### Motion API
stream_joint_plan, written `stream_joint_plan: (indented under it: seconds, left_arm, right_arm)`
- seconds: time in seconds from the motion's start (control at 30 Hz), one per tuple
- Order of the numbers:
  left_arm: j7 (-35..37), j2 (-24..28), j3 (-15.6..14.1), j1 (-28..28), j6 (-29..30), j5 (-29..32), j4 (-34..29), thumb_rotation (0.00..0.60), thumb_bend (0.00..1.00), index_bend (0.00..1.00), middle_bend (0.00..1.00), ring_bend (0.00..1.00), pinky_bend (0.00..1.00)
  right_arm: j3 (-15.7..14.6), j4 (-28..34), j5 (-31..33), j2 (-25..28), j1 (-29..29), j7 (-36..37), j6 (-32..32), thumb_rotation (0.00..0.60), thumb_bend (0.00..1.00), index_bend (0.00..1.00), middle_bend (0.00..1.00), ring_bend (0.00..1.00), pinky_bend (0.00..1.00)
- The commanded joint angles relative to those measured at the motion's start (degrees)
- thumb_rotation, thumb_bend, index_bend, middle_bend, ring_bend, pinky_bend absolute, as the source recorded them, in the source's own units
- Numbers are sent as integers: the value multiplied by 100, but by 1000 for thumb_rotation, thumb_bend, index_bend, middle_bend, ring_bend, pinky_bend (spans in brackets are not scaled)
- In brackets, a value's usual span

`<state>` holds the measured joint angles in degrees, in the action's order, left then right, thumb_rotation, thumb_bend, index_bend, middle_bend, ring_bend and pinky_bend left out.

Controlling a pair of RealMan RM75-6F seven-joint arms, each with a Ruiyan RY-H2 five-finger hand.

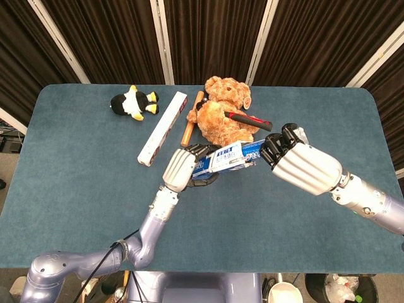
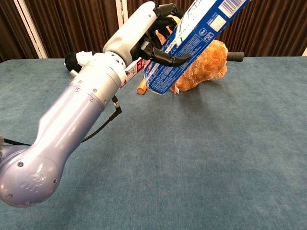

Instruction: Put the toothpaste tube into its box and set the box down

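Observation:
My left hand grips the lower end of the blue toothpaste box and holds it above the table, tilted. In the chest view the same left hand holds the box slanting up to the right, out of the top of the frame. A short blue stretch of the toothpaste tube shows between the box's open end and my right hand. That hand's fingers curl around the tube's far end. The tube's far tip sticks out past the hand, and the rest is hidden inside the box. The chest view does not show the right hand.
A brown teddy bear lies just behind the box with a red-and-black hammer on it. To their left lie a wooden handle, a long white box and a penguin plush. Blue cloth covers the table.

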<state>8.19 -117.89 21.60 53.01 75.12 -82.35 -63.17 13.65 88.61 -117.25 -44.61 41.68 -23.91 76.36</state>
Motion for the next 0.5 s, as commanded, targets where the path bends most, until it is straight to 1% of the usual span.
stream_joint_plan:
  seconds: [0.03, 0.2, 0.5]
  left_arm:
    - [-3, -51, 37, 69, -26, -2, 35, 600, 367, 307, 452, 411, 499]
    - [25, -147, 99, 174, -18, -16, 119, 600, 367, 307, 451, 411, 499]
    - [21, -383, 310, 406, -60, 99, 256, 600, 367, 306, 451, 411, 499]
  right_arm:
    - [0, 15, 0, -11, 4, -9, 7, 600, 392, 662, 732, 688, 522]
    - [6, 36, 20, -22, 7, -12, 21, 600, 392, 662, 732, 688, 522]
    - [4, 2, 37, -41, -10, 17, 106, 600, 393, 662, 732, 688, 522]
